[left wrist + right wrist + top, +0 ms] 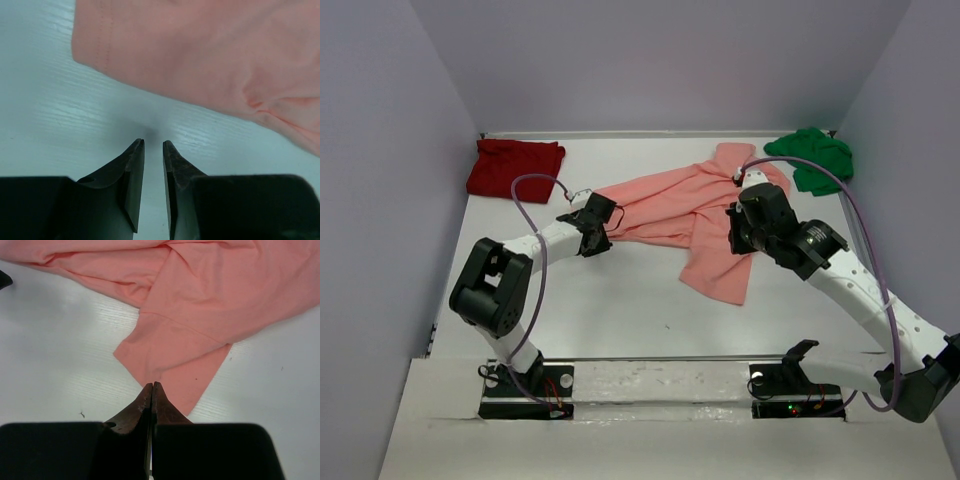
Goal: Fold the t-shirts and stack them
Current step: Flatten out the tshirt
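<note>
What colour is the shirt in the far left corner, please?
Dark red; the shirt shows best in top external.

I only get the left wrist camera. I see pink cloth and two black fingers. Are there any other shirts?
Observer: Yes, a dark red shirt lies in the far left corner of the table.
Operator: Any more?
Observer: A green shirt sits bunched in the far right corner.
Operator: What's the other arm doing?
Observer: The right gripper is shut, high above the pink shirt.
</note>
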`<action>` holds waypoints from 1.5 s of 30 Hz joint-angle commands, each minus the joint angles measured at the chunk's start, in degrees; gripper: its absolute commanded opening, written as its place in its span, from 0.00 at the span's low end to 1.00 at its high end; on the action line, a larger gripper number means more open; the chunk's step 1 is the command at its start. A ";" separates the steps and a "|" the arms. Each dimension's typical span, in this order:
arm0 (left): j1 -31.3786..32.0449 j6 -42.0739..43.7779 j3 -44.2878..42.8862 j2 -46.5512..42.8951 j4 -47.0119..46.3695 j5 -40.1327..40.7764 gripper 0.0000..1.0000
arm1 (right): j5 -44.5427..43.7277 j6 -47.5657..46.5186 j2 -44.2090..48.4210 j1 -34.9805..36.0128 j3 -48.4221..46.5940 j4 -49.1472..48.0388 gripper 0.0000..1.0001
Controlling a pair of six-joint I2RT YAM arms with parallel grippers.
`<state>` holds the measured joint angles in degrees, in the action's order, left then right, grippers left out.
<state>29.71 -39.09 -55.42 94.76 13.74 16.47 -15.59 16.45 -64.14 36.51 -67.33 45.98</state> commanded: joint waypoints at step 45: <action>-10.64 1.56 -6.37 1.92 -1.79 -1.35 0.19 | 5.14 -0.71 -0.28 1.11 0.88 -2.56 0.00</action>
<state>19.38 -36.95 -61.78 101.19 10.79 13.65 -11.66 15.88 -64.25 36.58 -66.46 45.82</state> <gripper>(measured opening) 0.161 0.010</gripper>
